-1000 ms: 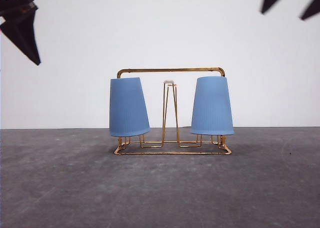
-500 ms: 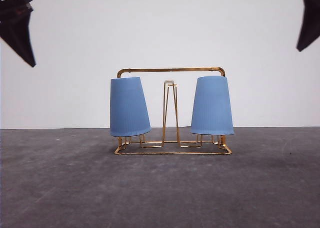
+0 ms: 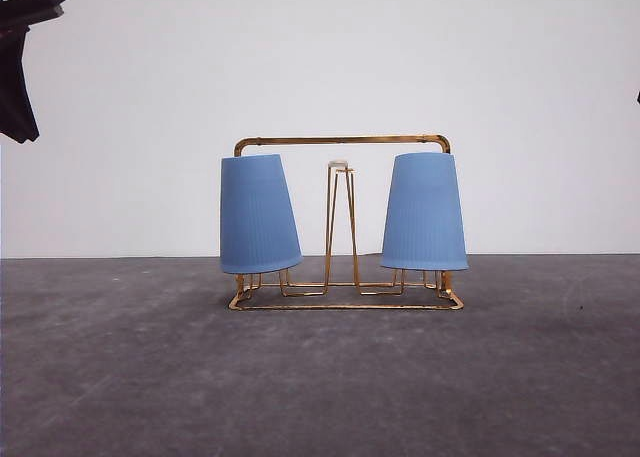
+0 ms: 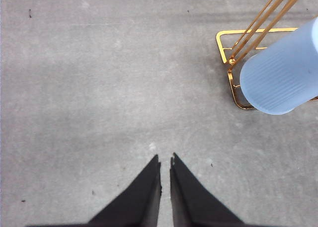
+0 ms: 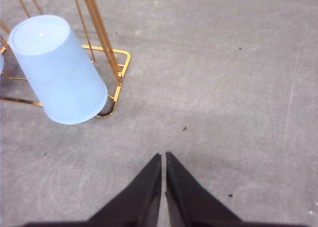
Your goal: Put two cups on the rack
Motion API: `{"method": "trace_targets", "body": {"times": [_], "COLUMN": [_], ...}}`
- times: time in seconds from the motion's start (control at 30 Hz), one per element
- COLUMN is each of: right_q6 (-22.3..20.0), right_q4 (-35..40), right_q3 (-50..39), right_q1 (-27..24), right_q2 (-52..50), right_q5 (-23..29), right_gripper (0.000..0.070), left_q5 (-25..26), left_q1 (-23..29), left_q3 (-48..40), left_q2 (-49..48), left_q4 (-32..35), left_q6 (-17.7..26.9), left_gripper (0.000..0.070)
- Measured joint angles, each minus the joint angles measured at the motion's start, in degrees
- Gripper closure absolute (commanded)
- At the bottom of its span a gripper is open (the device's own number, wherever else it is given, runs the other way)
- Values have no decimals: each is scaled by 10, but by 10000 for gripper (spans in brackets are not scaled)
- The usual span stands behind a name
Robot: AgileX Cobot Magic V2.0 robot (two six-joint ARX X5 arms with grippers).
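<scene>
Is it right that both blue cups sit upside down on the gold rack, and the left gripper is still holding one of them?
Not quite. Both cups, left and right, do sit upside down on the rack, but the left gripper holds nothing: the left wrist view shows it shut over bare table, apart from the cup.

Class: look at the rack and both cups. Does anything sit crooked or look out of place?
Slightly. The left cup hangs tilted on the rack, its rim kicked inward, while the right cup sits nearly straight. Nothing fallen or damaged.
</scene>
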Motion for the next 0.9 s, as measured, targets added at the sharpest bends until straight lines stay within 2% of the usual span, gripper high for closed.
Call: {"method": "trace_targets", "body": {"times": [0.27,0.5,0.77,0.9], "right_q6": [1,1,1,1], "right_q4": [0,0,0,0], "right_q3": [0,0,0,0], "right_q1": [0,0,0,0], "right_q2": [0,0,0,0], "right_q5": [0,0,0,0], "right_gripper": [689,689,689,689], "left_q5": [0,-2,-2,-2], "left_q1": [0,13,57,81], "left_q3": [0,-28,-221,-340], "left_q2": [-2,-48,-210,-319], "left_q4": [0,23,183,217], "left_q6": [1,34,35,32], "left_gripper": [685,685,685,685]}}
